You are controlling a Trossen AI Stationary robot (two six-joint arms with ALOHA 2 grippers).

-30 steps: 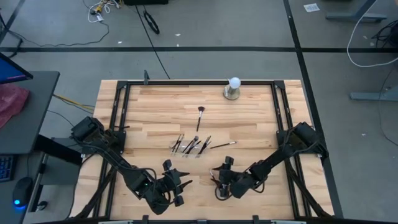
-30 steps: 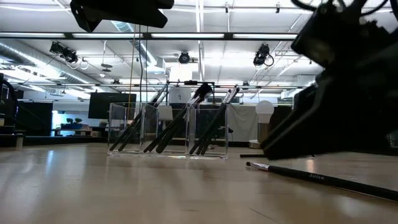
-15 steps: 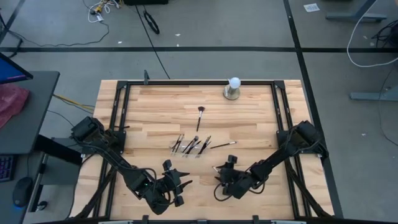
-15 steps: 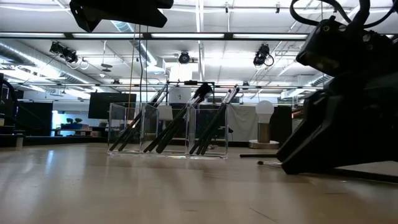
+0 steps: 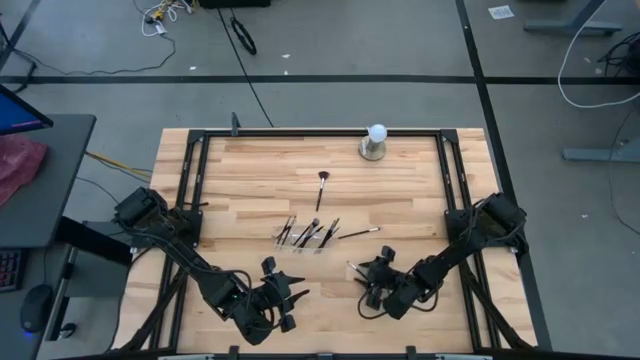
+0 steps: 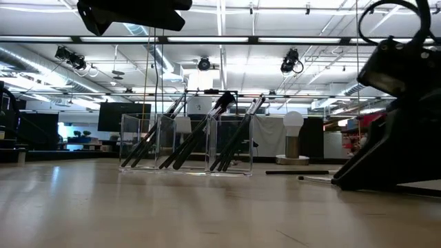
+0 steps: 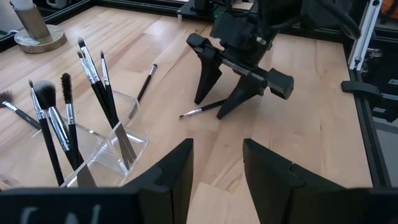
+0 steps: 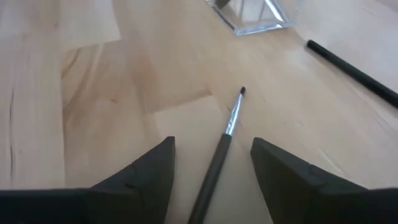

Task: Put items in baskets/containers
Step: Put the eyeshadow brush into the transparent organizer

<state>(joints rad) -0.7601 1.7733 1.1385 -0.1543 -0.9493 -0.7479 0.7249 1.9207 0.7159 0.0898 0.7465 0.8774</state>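
Both arms: black, matte, jointed segments, bulky housings at joints. Left arm (image 5: 170, 245): thick bundle of black cables running along links. Right arm (image 5: 470, 240): same dark build, black cable looping above upper housing in low view. Left gripper (image 7: 214, 171): two flat, broad dark fingers (image 7: 174, 174) with squared edges, faint pale lettering on body behind them, illegible. Right gripper (image 8: 211, 168): two wedge-shaped dark fingers (image 8: 146, 174), angular, tapering to blunt points.

bright overhead striplights, soft shadows, wrist fg blurred
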